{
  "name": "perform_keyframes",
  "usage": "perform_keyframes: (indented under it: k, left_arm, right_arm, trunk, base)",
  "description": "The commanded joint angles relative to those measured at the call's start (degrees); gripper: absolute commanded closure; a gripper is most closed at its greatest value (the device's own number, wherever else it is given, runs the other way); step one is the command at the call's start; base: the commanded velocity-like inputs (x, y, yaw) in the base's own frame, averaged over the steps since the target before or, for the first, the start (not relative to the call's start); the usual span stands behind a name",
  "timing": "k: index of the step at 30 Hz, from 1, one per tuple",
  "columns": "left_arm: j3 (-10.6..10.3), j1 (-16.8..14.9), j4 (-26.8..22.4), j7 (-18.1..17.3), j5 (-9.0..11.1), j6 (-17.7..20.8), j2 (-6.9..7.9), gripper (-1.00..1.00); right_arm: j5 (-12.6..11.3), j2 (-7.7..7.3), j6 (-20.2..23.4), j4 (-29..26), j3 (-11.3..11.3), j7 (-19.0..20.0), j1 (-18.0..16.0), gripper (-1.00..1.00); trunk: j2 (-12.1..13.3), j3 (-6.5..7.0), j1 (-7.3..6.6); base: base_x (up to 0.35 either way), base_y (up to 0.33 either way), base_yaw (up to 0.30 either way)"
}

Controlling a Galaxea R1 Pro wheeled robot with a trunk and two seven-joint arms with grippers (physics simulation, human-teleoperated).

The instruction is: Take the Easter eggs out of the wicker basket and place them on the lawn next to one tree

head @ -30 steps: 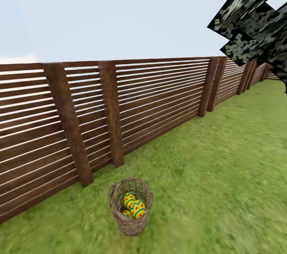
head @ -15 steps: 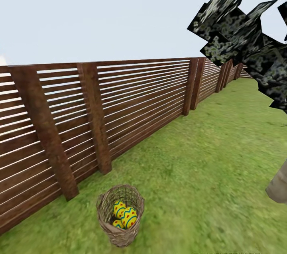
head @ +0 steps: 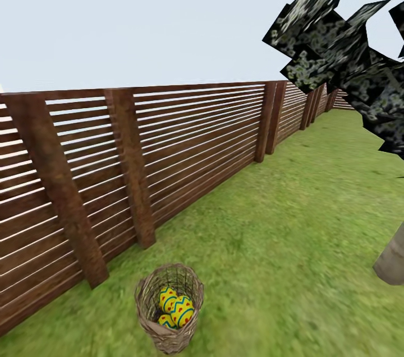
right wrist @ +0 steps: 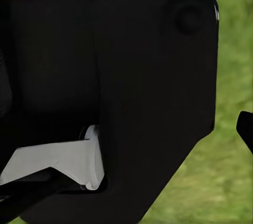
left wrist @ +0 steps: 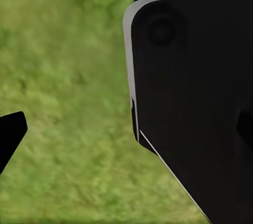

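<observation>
3 Easter eggs (head: 175, 307) sit in the wicker basket (head: 168, 307) near the fence (head: 168, 149); gripper states seem unreadable.

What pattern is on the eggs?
Yellow Easter eggs with red dots and blue zigzags; head view.

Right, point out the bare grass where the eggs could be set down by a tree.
Open lawn runs from the wicker basket to the tree trunk at the right edge; the grass around the trunk's base looks free. The tight spot is the strip between basket and fence.
</observation>
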Motion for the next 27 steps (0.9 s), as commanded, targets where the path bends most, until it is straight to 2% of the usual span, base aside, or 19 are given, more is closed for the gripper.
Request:
perform_keyframes:
  k: [1, 11, 20, 23, 25, 26, 27]
  left_arm:
    - [-0.4, 0.0, 0.1, 0.1, 0.0, -0.2, 0.01, -1.0]
    - [0.4, 0.0, 0.1, 0.0, 0.6, -0.3, 0.08, -1.0]
    - [0.0, 0.0, 0.1, -0.2, 0.0, -0.1, -0.11, -1.0]
    - [-0.1, 0.0, 0.0, -0.3, 0.1, -0.2, -0.05, -1.0]
    - [0.0, 0.0, 0.0, -0.4, 0.1, -0.2, 0.0, -1.0]
    - [0.1, -0.1, 0.0, -0.4, 0.3, -0.2, 0.05, -1.0]
    - [0.2, -0.1, 0.0, -0.5, 0.3, -0.2, 0.08, -1.0]
  right_arm:
    - [-0.1, 0.02, 0.0, -0.1, -0.5, 0.0, 0.0, -1.0]
    - [0.0, -0.06, 0.0, 0.0, -0.8, -0.4, 0.0, -1.0]
    - [-0.1, -0.09, 0.1, -0.4, -0.9, -0.5, 0.0, -1.0]
    - [-0.1, -0.05, 0.0, -3.6, -0.8, -0.2, 0.2, -1.0]
    - [-0.1, 0.08, 0.0, -9.8, -0.7, 0.2, 0.8, -1.0]
    - [-0.1, 0.28, 0.1, -15.2, -0.5, 0.4, 2.6, -1.0]
    - [-0.1, 0.44, 0.1, -18.2, -0.4, 0.5, 3.9, -1.0]
  trunk:
    - [-0.1, -0.08, 0.02]
    - [-0.1, -0.08, 0.02]
    - [-0.1, -0.08, 0.02]
    - [-0.1, -0.08, 0.02]
    - [-0.1, -0.08, 0.02]
    - [-0.1, -0.08, 0.02]
    - [-0.1, -0.08, 0.02]
  base:
    - [0.125, 0.017, -0.001]
    - [0.222, 0.041, 0.0]
    - [0.048, 0.023, 0.0]
    - [0.006, 0.003, 0.0]
    - [0.003, 0.001, 0.0]
    - [0.001, 0.001, 0.0]
    - [0.001, 0.001, 0.0]
